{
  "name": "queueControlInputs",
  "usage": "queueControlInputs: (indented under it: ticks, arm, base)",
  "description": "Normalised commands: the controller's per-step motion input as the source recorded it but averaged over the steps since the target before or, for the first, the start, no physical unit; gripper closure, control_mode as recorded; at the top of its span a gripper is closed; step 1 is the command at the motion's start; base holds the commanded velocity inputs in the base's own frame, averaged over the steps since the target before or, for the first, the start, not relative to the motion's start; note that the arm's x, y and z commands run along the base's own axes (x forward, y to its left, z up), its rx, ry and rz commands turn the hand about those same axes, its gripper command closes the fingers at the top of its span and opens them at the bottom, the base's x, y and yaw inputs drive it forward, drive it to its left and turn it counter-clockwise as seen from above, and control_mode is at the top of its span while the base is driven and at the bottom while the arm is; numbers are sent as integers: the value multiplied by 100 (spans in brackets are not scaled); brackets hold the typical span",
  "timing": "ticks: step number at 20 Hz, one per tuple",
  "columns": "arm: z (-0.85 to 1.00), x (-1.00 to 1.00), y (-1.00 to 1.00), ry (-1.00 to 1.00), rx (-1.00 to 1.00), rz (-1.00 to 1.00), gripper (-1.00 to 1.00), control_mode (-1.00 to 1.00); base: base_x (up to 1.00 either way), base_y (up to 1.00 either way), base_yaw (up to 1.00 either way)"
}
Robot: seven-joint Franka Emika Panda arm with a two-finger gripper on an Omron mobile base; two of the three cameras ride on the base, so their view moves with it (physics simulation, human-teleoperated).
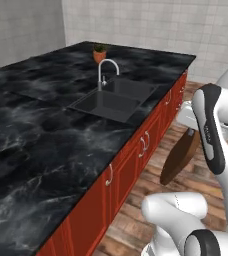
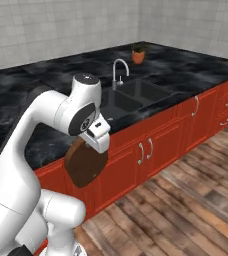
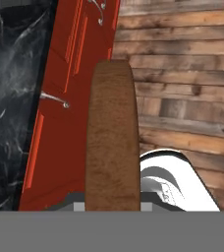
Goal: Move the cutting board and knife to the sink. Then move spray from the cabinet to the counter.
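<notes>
The gripper [image 2: 92,145] is closed on the board [image 2: 85,164], holding it by one end. The board [image 1: 180,156] hangs down and away from the hand, tilted, out past the counter [image 1: 46,130] edge and above the wooden floor [image 2: 186,200]. In the hand view the board [image 3: 111,138] runs straight ahead from between the fingers, red drawers [image 3: 60,113] to its left. The sink [image 1: 113,100] lies well ahead of the gripper, set into the counter.

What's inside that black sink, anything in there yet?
The sink looks bare: dark basin floors, with the curved tap at its back edge. Its near wall hides the closest corner. The cutting board hangs from the claw over the wooden floor.
</notes>
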Motion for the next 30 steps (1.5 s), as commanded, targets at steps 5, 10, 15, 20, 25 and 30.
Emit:
queueControlInputs:
  ticks: [5, 10, 15, 20, 25, 30]
  arm:
    - [0, 0, 0, 0, 0, 0, 100, 100]
    - [0, 0, 0, 0, 0, 0, 100, 100]
    - [0, 0, 0, 0, 0, 0, 100, 100]
    - [0, 0, 0, 0, 0, 0, 100, 100]
    - [0, 0, 0, 0, 0, 0, 100, 100]
    - [0, 0, 0, 0, 0, 0, 100, 100]
  base:
    - [89, -56, 33]
    - [90, -53, 44]
    - [53, -66, 50]
    - [44, -51, 49]
    - [33, -57, 62]
    - [11, -57, 63]
